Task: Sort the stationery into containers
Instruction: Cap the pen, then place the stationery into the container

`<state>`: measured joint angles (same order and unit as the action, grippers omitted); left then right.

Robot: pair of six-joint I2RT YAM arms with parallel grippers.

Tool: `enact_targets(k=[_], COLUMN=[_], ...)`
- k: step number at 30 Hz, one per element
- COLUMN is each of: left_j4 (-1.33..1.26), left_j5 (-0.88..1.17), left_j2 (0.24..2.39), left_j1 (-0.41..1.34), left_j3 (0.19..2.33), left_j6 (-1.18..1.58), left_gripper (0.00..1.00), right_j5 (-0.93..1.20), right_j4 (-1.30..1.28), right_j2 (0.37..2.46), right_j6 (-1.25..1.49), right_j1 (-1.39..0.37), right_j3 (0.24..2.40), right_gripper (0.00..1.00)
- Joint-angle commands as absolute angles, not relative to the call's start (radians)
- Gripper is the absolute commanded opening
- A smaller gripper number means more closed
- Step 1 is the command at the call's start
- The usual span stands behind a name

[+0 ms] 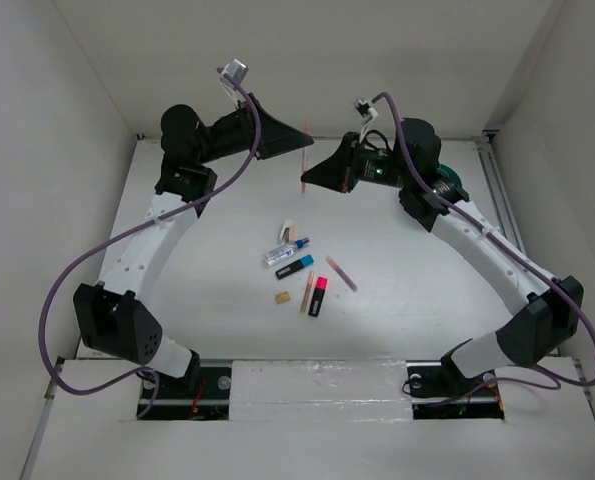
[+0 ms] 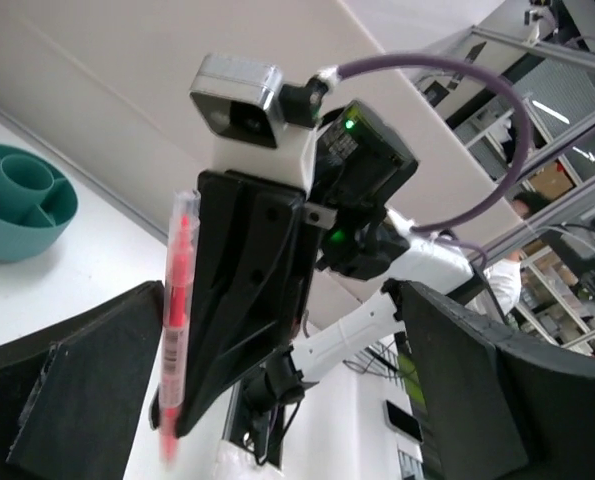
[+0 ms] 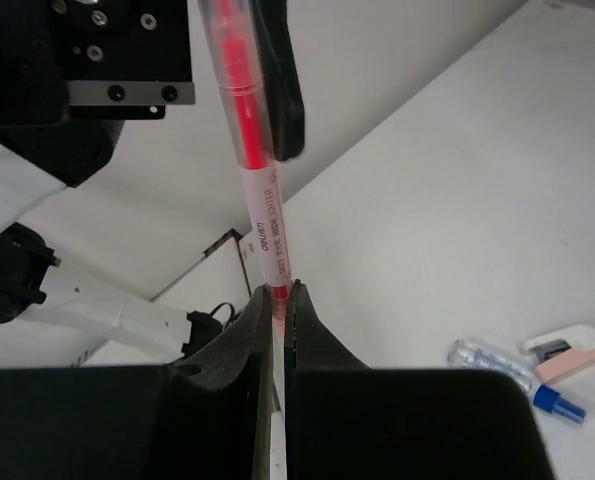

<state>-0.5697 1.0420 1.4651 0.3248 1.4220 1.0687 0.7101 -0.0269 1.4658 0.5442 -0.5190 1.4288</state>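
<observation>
My right gripper (image 1: 307,180) is shut on the lower end of a thin pink pen (image 1: 305,150) and holds it upright in the air near the back of the table. In the right wrist view the pen (image 3: 262,215) rises from the shut gripper (image 3: 280,297). My left gripper (image 1: 295,140) is open, and its fingers (image 2: 77,390) stand wide either side of the pen (image 2: 177,310) and the right gripper without gripping. The teal cup (image 1: 447,185) is half hidden behind the right arm; its dividers show in the left wrist view (image 2: 22,200).
On the table's middle lie a white eraser (image 1: 287,230), a clear blue-capped tube (image 1: 285,250), a blue-capped highlighter (image 1: 294,266), a pink-capped highlighter (image 1: 318,296), a tan block (image 1: 282,297) and two pink pens (image 1: 341,273). White walls enclose the table.
</observation>
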Motion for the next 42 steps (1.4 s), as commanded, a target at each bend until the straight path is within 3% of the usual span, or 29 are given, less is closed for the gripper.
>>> enact_targets(k=[1, 16, 23, 31, 42], left_j4=[-0.536, -0.04, 0.247, 0.27, 0.249], left_j5=[1.051, 0.737, 0.48, 0.422, 0.423], left_j2=[1.424, 1.385, 1.422, 1.373, 1.321], left_j1=[0.319, 0.319, 0.319, 0.319, 0.319], left_j3=[1.557, 1.546, 1.597, 1.503, 1.361], left_j6=[1.03, 0.758, 0.658, 0.617, 0.565], left_gripper=[1.0, 1.0, 1.0, 1.0, 1.0], right_j5=[0.618, 0.589, 0.349, -0.058, -0.118], right_j4=[-0.02, -0.011, 0.004, 0.225, 0.397], right_j2=[1.466, 1.485, 1.453, 1.419, 1.459], right_j6=[0.518, 0.43, 0.327, 0.305, 0.236], right_j1=[-0.523, -0.431, -0.385, -0.242, -0.055], right_j3=[1.434, 1.466, 1.395, 1.22, 1.155], right_gripper=[0.0, 0.0, 0.0, 0.0, 0.0])
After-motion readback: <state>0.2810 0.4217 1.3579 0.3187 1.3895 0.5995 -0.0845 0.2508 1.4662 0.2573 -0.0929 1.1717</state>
